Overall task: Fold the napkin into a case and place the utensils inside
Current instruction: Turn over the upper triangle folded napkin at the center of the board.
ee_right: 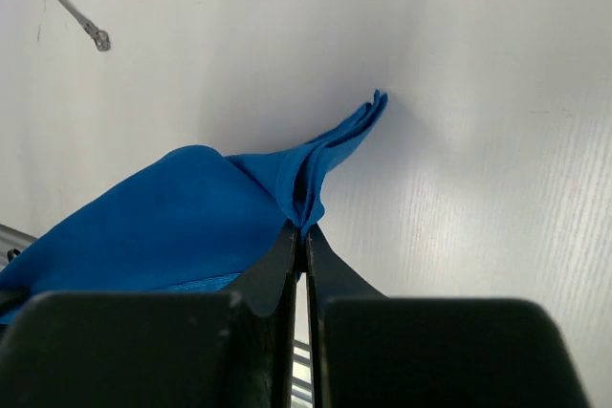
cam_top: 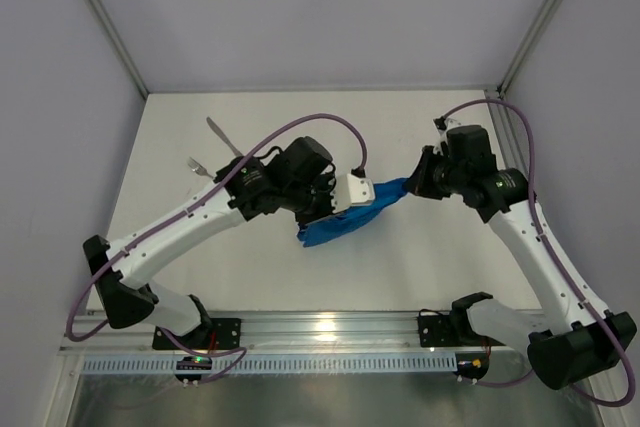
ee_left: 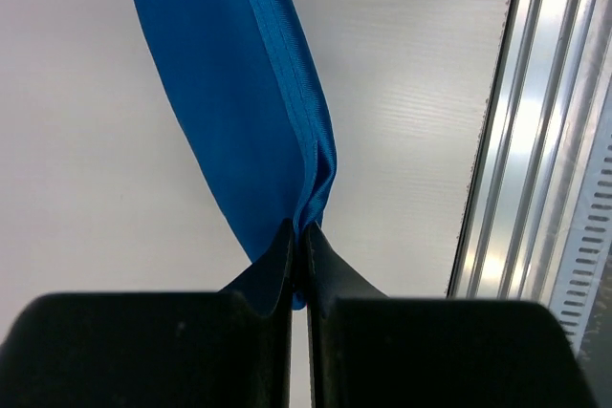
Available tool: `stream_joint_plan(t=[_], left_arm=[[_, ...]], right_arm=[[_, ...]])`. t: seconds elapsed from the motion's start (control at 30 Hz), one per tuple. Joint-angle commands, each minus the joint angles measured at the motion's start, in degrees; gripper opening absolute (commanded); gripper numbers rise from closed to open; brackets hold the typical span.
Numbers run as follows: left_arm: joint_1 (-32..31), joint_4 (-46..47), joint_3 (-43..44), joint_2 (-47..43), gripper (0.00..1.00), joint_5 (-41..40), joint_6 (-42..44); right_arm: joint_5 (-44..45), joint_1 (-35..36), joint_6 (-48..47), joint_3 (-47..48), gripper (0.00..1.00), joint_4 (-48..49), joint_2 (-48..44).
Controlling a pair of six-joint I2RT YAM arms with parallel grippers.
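Napkin [cam_top: 340, 222] is mid-table, strung between both claws as a bunched, doubled-over strip. It is not a flat square and not a case yet.

Left claw [ee_left: 298, 236]: jaws pinched fully together on a doubled hemmed edge, with the cloth running straight away from the fingers. Right claw [ee_right: 302, 236]: also closed tight, on a gathered corner, and a small pleated tip pokes out past the grip. Neither holds anything else.

My read: folding step in hand, early to middle. Fork [cam_top: 198, 166] and knife [cam_top: 222, 134] lie far-left on the table [cam_top: 430, 257], well apart from the cloth, so loading is not started.

Orientation, top view: the long axis runs diagonally, from the near-left end under the left claw to the far-right end at the right claw. The bulk sits at the left end and tapers to a point on the right. Cannot tell whether the belly rests on the table or hangs just off it.

Next move probably calls for laying it down flat with both ends taut, edges lined up before release. The cloth looks slick, so the folds may spring open if one claw lets go first.
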Motion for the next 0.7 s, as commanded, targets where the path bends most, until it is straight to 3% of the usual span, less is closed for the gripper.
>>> stream_joint_plan(t=[0.0, 0.23, 0.43, 0.67], left_arm=[[0.35, 0.07, 2.78, -0.85, 0.00, 1.44, -3.72], [0.09, 6.75, 6.65, 5.82, 0.00, 6.63, -10.40], [-3.42, 11.50, 14.64, 13.82, 0.00, 7.25, -15.68], [-7.12, 17.38, 22.12, 22.35, 0.00, 9.71, -23.41]], right_arm=[[6.27, -0.84, -3.63, 4.84, 0.04, -8.74, -1.05], [13.82, -7.07, -8.54, 10.29, 0.04, -16.91, -0.78], [16.21, -15.78, -12.68, 12.58, 0.04, -20.34, -0.26], [25.96, -21.84, -16.02, 17.58, 0.04, -26.13, 3.26]])
